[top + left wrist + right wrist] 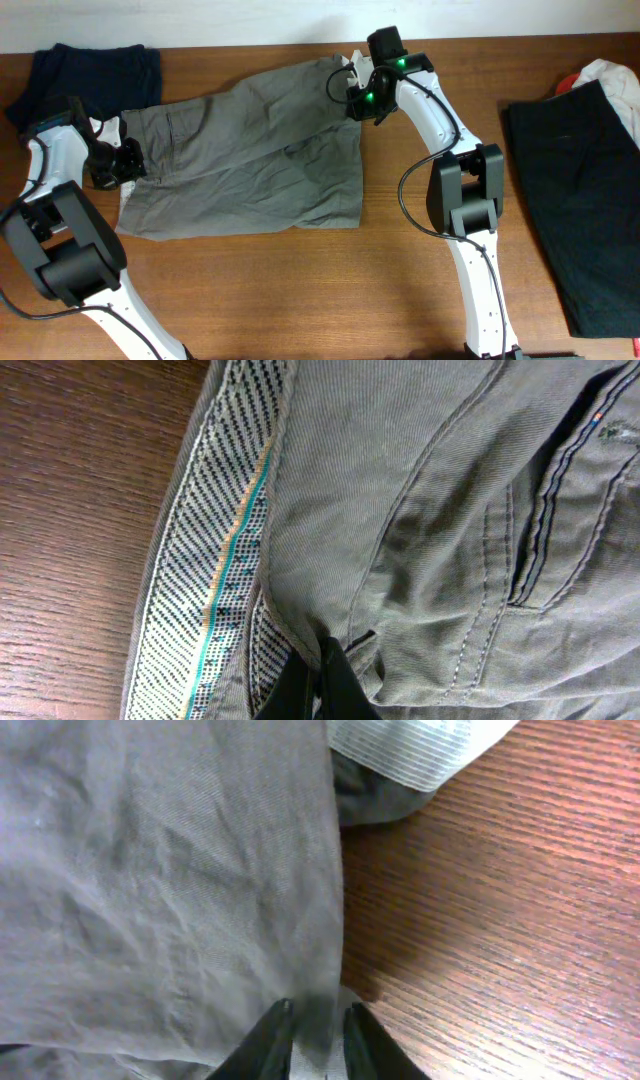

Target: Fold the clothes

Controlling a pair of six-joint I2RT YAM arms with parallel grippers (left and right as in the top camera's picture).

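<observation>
The grey-olive shorts (250,150) lie spread on the wooden table, with the waistband at the left and the legs reaching right and up. My left gripper (118,165) is at the waistband's left edge. In the left wrist view it (322,660) is shut on a pinch of the shorts (420,510), next to the patterned inner waistband. My right gripper (352,95) is at the upper leg's far end. In the right wrist view its fingers (318,1015) straddle the edge of the shorts (150,870). Pale lining shows at the top of that view.
A dark navy folded garment (95,75) lies at the back left, touching the shorts' corner. A large black garment (580,200) covers the right side of the table, with a white and red item (605,75) behind it. Bare wood (250,290) runs along the front.
</observation>
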